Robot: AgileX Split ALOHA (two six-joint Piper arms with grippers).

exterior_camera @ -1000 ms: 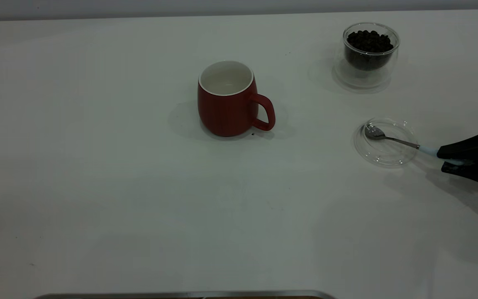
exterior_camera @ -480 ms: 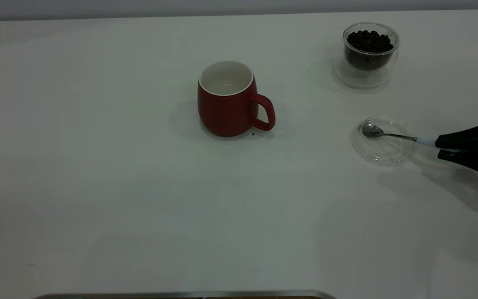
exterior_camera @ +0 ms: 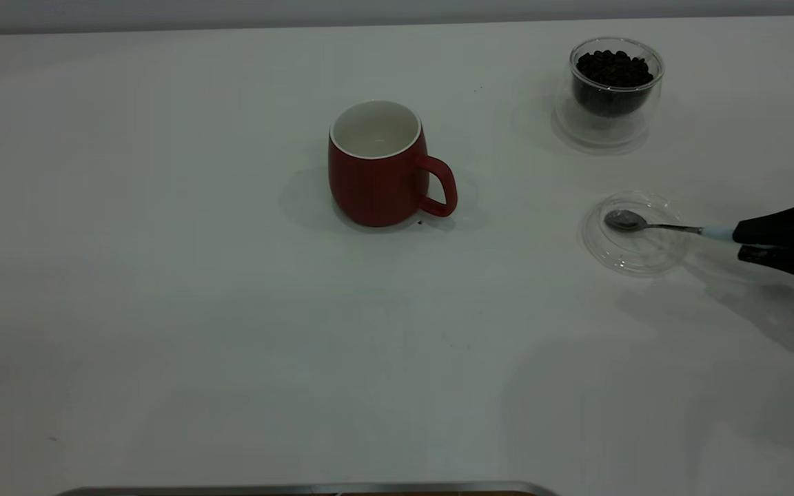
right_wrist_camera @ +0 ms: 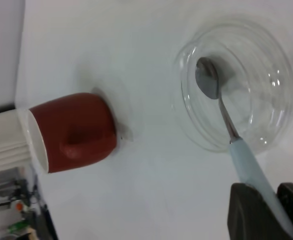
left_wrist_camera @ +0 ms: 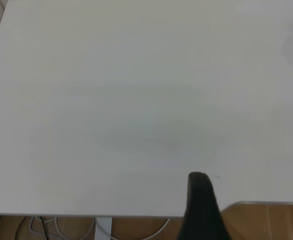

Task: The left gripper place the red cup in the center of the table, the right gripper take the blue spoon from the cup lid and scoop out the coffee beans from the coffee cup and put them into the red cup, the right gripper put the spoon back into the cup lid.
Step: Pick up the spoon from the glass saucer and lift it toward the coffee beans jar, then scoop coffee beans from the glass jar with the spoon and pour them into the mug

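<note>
Counter (exterior_camera: 163, 310): a broad, plain white, matte top with a rounded corner; it carries all 4 items I work with.

Mug (exterior_camera: 378, 165): rounded dark-red ceramic, white inside, with a loop handle; it stands upright near the counter's middle and shows no beans inside, so I judge step 1 done and the scooping not yet begun.

Right hand (exterior_camera: 748, 244): black, angular, at the counter's right edge; its 2 fingers are closed on the pale-blue end of the spoon handle, as the right wrist view confirms.

Left hand (left_wrist_camera: 201, 210): only 1 dark finger shows, over bare counter well apart from the items; I cannot tell how wide it stands.

Glass cup (exterior_camera: 611, 93): short, clear, double-walled, at the far right, full of coffee beans (exterior_camera: 612, 69), small, dark and glossy.

Lid (exterior_camera: 635, 234): a flat clear glass disc with a raised rim, between glass cup and right hand.

Spoon (exterior_camera: 666, 226): a shiny metal bowl over the lid, a thin neck, a light-blue handle. I judge it gripped but not carried off; scooping, tipping and return remain.
</note>
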